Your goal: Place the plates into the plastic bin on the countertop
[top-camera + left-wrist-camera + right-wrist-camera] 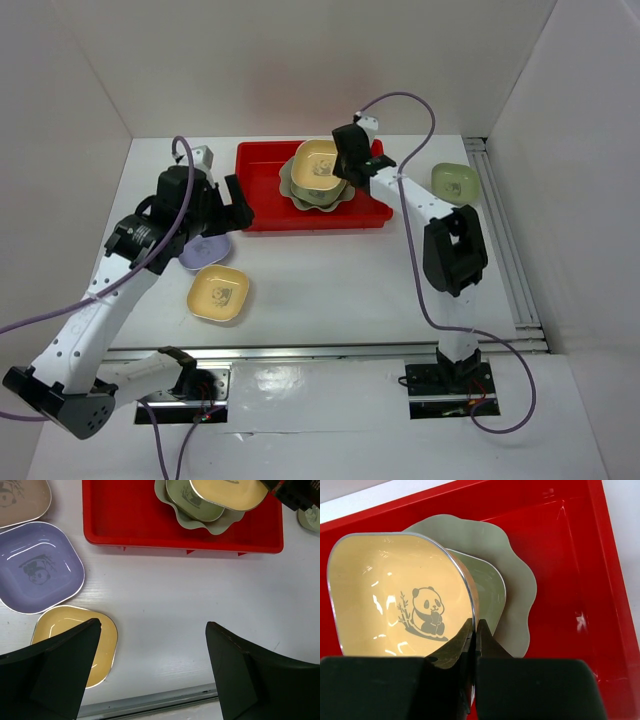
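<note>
**Right gripper pinches a yellow dish over the red bin; left gripper hangs open above the counter**

Top view: the red bin (262, 190) lies at the far middle of the white countertop (330, 280). In its middle sits the scalloped plate (298, 196). Above it, the right gripper (350, 168) holds the yellow panda dish (318, 165) by its right edge. The left gripper (228, 205) hovers just left of the bin, with the lavender dish (200, 255) partly under it. A second yellow dish (219, 294) lies nearer on the countertop. One green dish (455, 180) lies alone at the far right, well apart from the bin.

Left wrist view: the left gripper (152, 650) has its jaws spread wide with nothing between them, only bare countertop. To the left lie the lavender dish (37, 567), a pink-tan dish (20, 500) beyond it, and the second yellow dish (70, 622), partly hidden by one finger (65, 665). In the bin (130, 515), a small green dish (187, 500) rests in the scalloped plate (215, 527).

Right wrist view: the right gripper (475, 630) is clamped on the rim of the yellow panda dish (395, 595). The dish is tilted above the small green dish (487, 592). Whether the two touch is unclear.
</note>
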`<state>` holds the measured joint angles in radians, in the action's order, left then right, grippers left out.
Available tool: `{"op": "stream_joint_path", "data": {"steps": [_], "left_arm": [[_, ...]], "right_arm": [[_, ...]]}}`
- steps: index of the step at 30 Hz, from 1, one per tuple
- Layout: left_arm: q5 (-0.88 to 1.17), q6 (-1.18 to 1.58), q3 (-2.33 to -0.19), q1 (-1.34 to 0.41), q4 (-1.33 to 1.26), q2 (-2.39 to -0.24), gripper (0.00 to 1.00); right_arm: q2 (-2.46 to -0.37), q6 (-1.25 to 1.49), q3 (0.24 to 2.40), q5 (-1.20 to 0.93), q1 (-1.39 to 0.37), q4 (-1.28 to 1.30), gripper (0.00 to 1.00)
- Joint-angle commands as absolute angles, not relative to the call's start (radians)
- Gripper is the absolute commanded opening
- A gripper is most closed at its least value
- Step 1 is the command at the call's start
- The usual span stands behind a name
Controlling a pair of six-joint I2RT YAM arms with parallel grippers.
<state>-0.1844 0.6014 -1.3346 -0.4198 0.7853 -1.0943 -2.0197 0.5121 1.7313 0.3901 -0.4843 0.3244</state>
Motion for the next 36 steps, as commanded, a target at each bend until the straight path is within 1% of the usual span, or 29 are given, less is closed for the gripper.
{"op": "stream_joint_path", "data": {"steps": [1, 8, 15, 16, 19, 20, 21, 22, 23, 24, 25, 26, 27, 28, 32, 34, 36], "left_arm": [[-0.190, 0.568, -1.316, -0.400, 0.776, -1.074, 0.99], [-0.163, 0.548, -1.296, -0.380, 0.776, -1.055, 0.99], [-0.163, 0.538, -1.278, -0.362, 0.776, -1.036, 0.99], [-0.153, 0.529, -1.278, -0.362, 0.776, -1.035, 0.99], [-0.143, 0.529, -1.278, -0.353, 0.776, -1.035, 0.99], [-0.143, 0.529, -1.269, -0.353, 0.776, -1.035, 0.99], [-0.143, 0.529, -1.269, -0.353, 0.776, -1.035, 0.99], [-0.143, 0.529, -1.269, -0.344, 0.776, -1.035, 0.99], [-0.134, 0.529, -1.269, -0.344, 0.776, -1.035, 0.99], [-0.133, 0.529, -1.259, -0.344, 0.767, -1.035, 0.99], [-0.133, 0.529, -1.259, -0.344, 0.767, -1.026, 0.99], [-0.124, 0.529, -1.259, -0.334, 0.767, -1.026, 0.99], [-0.124, 0.529, -1.259, -0.334, 0.767, -1.026, 0.99], [-0.124, 0.529, -1.259, -0.334, 0.767, -1.026, 0.99], [-0.115, 0.529, -1.250, -0.334, 0.758, -1.026, 0.99], [-0.115, 0.520, -1.250, -0.334, 0.758, -1.026, 0.99], [-0.106, 0.520, -1.241, -0.334, 0.758, -1.016, 0.99]], "right_arm": [[-2.040, 0.578, 1.818, 0.483, -0.492, 0.354, 0.00], [-2.101, 0.666, 1.836, 0.548, -0.514, 0.383, 0.00], [-2.123, 0.687, 1.839, 0.523, -0.523, 0.388, 0.00], [-2.138, 0.687, 1.839, 0.523, -0.523, 0.388, 0.04], [-2.169, 0.687, 1.900, 0.514, -0.523, 0.420, 0.11], [-2.178, 0.687, 1.911, 0.503, -0.523, 0.420, 0.20], [-2.178, 0.687, 1.911, 0.503, -0.532, 0.420, 0.23], [-2.165, 0.678, 1.911, 0.503, -0.532, 0.407, 0.37], [-2.164, 0.667, 1.911, 0.503, -0.532, 0.407, 0.62], [-2.154, 0.667, 1.925, 0.503, -0.532, 0.407, 0.69], [-2.154, 0.667, 1.934, 0.503, -0.532, 0.407, 0.80], [-2.154, 0.655, 1.965, 0.503, -0.532, 0.407, 0.86], [-2.154, 0.655, 1.980, 0.503, -0.532, 0.426, 0.97], [-2.143, 0.644, 1.991, 0.514, -0.532, 0.436, 0.99], [-2.074, 0.609, 1.991, 0.514, -0.532, 0.422, 0.99], [-2.036, 0.585, 1.991, 0.528, -0.503, 0.445, 0.99], [-1.970, 0.575, 1.947, 0.563, -0.427, 0.498, 0.99]]}}
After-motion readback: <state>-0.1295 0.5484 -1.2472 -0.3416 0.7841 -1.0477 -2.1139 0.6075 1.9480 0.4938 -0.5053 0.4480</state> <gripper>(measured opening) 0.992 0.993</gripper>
